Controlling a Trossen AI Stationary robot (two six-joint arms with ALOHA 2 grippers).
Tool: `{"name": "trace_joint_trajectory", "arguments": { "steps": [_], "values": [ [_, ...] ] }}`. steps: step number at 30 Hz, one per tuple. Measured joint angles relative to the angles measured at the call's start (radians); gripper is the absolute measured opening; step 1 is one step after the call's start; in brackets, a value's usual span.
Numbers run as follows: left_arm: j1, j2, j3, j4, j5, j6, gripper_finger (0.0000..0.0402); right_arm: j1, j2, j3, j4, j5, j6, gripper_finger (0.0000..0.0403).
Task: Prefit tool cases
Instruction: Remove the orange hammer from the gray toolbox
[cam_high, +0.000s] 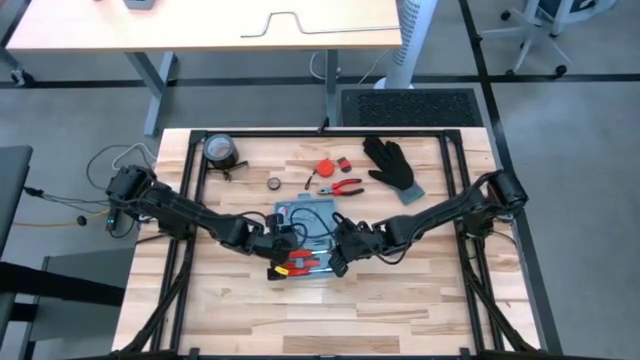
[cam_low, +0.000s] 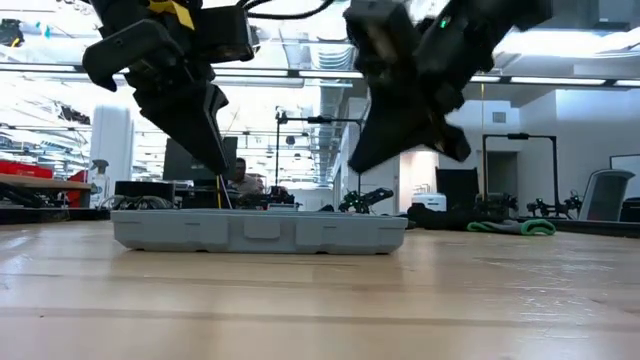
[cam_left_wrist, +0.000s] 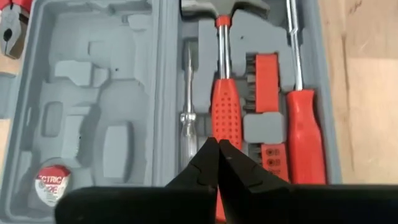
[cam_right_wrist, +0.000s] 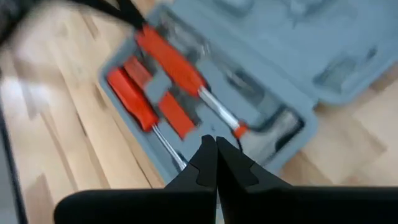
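- Closest to the lens in my left wrist view, the left gripper (cam_left_wrist: 217, 163) has its two fingertips pressed together with nothing between them, hanging right over the red handle of the hammer (cam_left_wrist: 225, 115).
- From above, I see the tool case (cam_high: 306, 236) lying open and flat near the middle of the table, its long axis running front to back, with both arms meeting over it.
- My left gripper sits above the case's near-left part; the right gripper (cam_high: 338, 262) is over its near-right edge, so both are about equally close, though the left is lined up better on a seated tool.
- My right gripper's fingers are also closed on nothing, pointing down at the hammer head end of the case.
- Inside, the hammer, a red screwdriver (cam_left_wrist: 303, 118) and a slim clear-handled driver (cam_left_wrist: 187, 124) all lie parallel in their slots, across the case's short way, I think; the right wrist view is too smeared to confirm.
- Several slots in the other half are unfilled.
- Red pliers (cam_high: 345, 186) lie loose on the table far of the case, beside a black glove (cam_high: 392, 166); I judge the right arm nearer to them.
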Motion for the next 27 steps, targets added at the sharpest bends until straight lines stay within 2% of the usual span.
{"name": "trace_joint_trajectory", "arguments": {
  "steps": [13,20,23,27],
  "values": [
    [0.002,-0.002,-0.003,-0.015,-0.001,0.023,0.0001,-0.016,0.182,0.007,0.08,-0.097,0.117,0.0001],
    [0.002,-0.003,-0.003,-0.004,0.06,0.099,0.0003,-0.01,0.184,0.005,0.106,-0.101,0.124,0.0001],
    [0.01,-0.003,-0.003,-0.003,0.11,0.131,0.0024,-0.01,0.185,0.005,0.104,-0.101,0.124,0.0001],
    [0.037,-0.003,-0.003,-0.004,0.196,0.156,0.0079,-0.01,0.186,0.004,0.106,-0.101,0.124,0.0001]
  ]
}}
